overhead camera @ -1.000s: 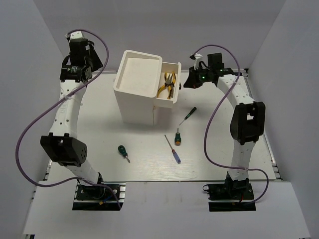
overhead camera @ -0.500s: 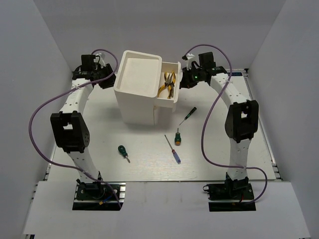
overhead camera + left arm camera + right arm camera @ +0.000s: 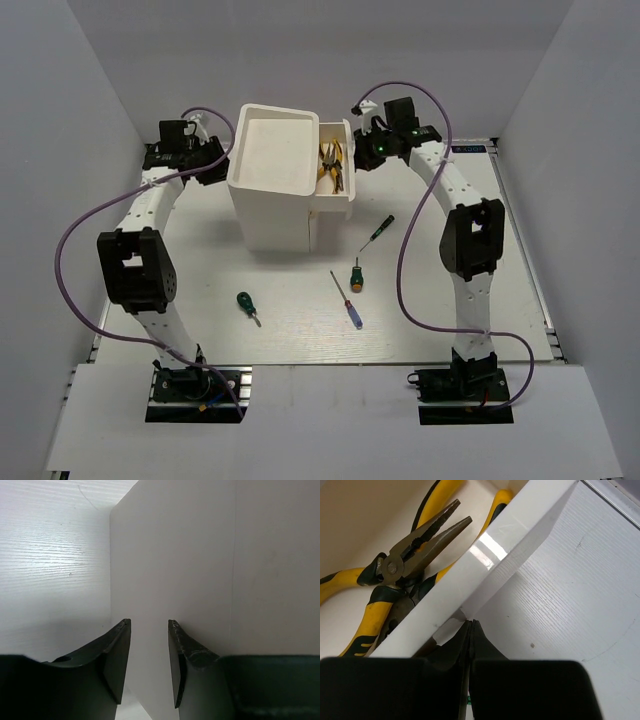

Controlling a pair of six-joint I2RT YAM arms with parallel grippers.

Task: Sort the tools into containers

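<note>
1. Left of the cabinet [image 3: 270,180], the left end effector [image 3: 149,645] has its fingers apart and holds nothing. Its tips are close against the cabinet's side wall.
2. Done so far: both pliers [image 3: 330,165] lie in the drawer [image 3: 335,203], which stands partly out of the cabinet's right side.
3. At that drawer's outer front, the right end effector [image 3: 470,627] has its fingers pressed together, tips touching the panel.
4. Left to do: four screwdrivers lie on the tabletop [image 3: 200,270] in front of the cabinet. They are a stubby green one [image 3: 246,303], a thin blue-handled one [image 3: 346,298], a second stubby green one [image 3: 356,275] and a thin dark one [image 3: 378,230]. The sorting looks less than half finished.
5. Hard to make out: any lower drawers are hidden from above, and no knob shows. It cannot be told whether the right fingers pinch anything. The left wrist view shows only blank wall and tabletop.
</note>
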